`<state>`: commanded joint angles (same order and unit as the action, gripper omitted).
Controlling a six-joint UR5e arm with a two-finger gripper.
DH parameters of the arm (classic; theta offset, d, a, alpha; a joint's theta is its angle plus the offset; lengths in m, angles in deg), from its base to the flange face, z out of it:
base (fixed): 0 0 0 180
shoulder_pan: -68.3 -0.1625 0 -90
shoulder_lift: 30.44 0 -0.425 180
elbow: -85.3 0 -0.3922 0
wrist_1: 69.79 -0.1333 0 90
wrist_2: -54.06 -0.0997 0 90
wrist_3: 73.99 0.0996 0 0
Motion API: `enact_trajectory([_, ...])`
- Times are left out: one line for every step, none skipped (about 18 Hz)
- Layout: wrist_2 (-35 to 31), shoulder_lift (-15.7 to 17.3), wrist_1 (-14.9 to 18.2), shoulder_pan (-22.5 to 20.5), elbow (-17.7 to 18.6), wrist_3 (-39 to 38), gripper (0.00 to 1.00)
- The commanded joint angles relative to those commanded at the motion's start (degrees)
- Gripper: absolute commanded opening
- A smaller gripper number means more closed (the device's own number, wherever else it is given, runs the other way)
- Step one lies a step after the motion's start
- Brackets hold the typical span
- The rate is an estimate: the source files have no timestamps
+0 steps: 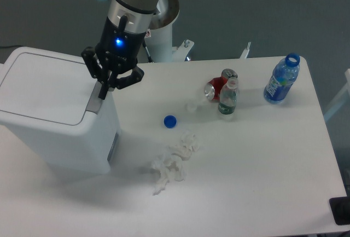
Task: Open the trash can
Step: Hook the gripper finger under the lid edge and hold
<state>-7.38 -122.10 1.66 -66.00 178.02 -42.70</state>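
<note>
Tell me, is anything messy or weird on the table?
Yes. A crumpled tissue lies loose, a red can is tipped on its side, and a blue cap sits alone while the blue bottle stands uncapped. The trash can lid is shut.

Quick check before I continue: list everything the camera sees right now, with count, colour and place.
trash can: 1, white, grey tab, lid shut, table's left end
table: 1, white
bottle cap: 1, blue, mid-table
crumpled tissue: 1, white, below the cap
can: 1, red, lying beside the small bottle
small bottle: 1, clear, green label, upright
large bottle: 1, blue, uncapped, far right
gripper: 1, black, over the tab
</note>
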Motion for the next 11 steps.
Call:
enact_trajectory([0.09,-0.09,0.0,0.09,0.0,-0.09,0.02])
enact_trajectory([0.09,-0.09,0.0,0.09,0.0,-0.35,0.02])
enact_trajectory([0.09,0.0,-0.09,0.09,-0.09,-0.61,0.02])
enact_trajectory([0.09,0.0,-0.09,0.09,-0.09,-0.62,0.02])
enact_trajectory([0.09,0.0,-0.09,0.09,-0.17,-0.62,0.02])
enact_trajectory([0.09,0.0,-0.09,0.09,-0.18,-0.62,0.02])
enact_trajectory([0.09,0.0,-0.09,0.09,-0.18,-0.62,0.02])
enact_trajectory([0.09,0.0,-0.09,0.09,-0.26,-0.62,0.02])
enact_trajectory([0.09,0.0,-0.09,0.09,-0.35,-0.62,0.02])
enact_trajectory([0.09,0.0,-0.09,0.09,-0.35,-0.62,0.02])
enact_trajectory([0.09,0.0,-0.09,0.09,-0.35,-0.62,0.02])
